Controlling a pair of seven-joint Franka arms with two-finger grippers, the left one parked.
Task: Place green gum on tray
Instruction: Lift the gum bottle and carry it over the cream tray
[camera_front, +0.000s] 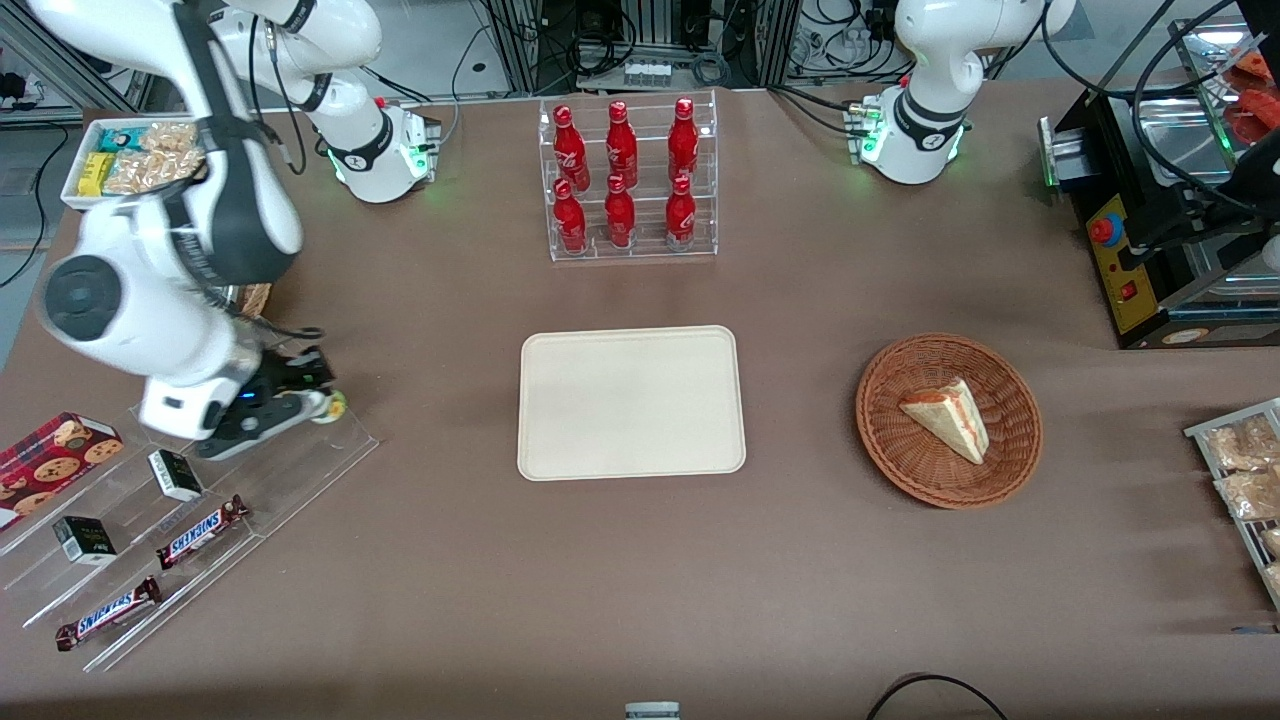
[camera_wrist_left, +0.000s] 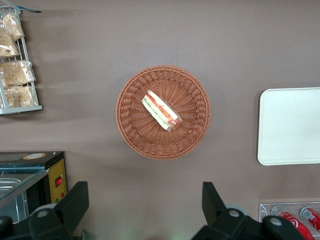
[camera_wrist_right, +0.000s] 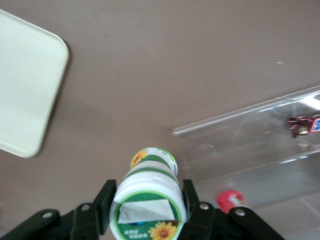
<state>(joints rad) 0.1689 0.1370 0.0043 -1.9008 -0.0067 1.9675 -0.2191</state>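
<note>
The green gum (camera_wrist_right: 148, 195), a small bottle with a white lid, green band and yellow-green flower label, sits between the fingers of my gripper (camera_wrist_right: 147, 202), which is shut on it. In the front view my gripper (camera_front: 300, 398) holds the gum (camera_front: 333, 404) high above the clear acrylic shelf (camera_front: 180, 500) at the working arm's end of the table. The cream tray (camera_front: 630, 402) lies flat mid-table, apart from the gripper; its rounded corner shows in the right wrist view (camera_wrist_right: 30, 85).
A red-lidded bottle (camera_wrist_right: 231, 199) stands on the acrylic shelf (camera_wrist_right: 250, 145) below the gum. Snickers bars (camera_front: 200, 533), small dark boxes and a cookie box (camera_front: 50, 455) lie on the shelf. A cola bottle rack (camera_front: 628, 180), a wicker basket with a sandwich (camera_front: 948, 420), a snack bin (camera_front: 135, 155).
</note>
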